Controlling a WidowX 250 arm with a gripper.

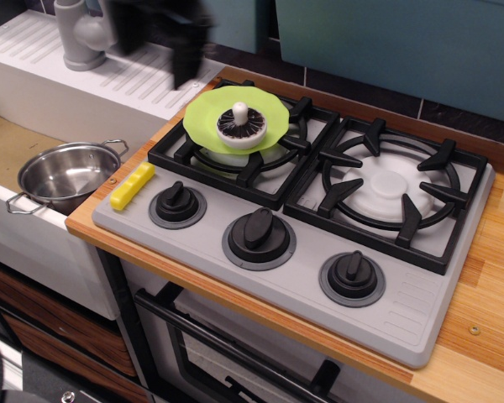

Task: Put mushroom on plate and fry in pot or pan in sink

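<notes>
**A:** Where is the mushroom (241,126)?

**B:** On the green plate (203,126), near its middle. It sits cap down with the white stem upright. The plate rests on the left grate (265,170) of the stove (420,311).

**A:** And the hand (181,59)?

**B:** It is at about 11 o'clock from the plate, up over the back edge of the surface (487,277). It is only a dark smear of motion blur. I cannot tell whether its fingers are spread or closed, and nothing can be made out in it. It is clear of the plate and the mushroom.

**A:** The fry (133,185)?

**B:** It is a yellow ridged stick lying flat on the grey front-left corner of the stove, at 8 o'clock from the plate. It is just beside the leftmost of the three knobs (177,204).

**A:** And the pot (63,174)?

**B:** It is a steel pot with two handles, upright in the sink (7,144), at 9 o'clock from the fry. It sits lower than the stove and has nothing inside. The faucet (82,34) stands at 12 o'clock from the pot, on the ribbed white drainboard.
</notes>
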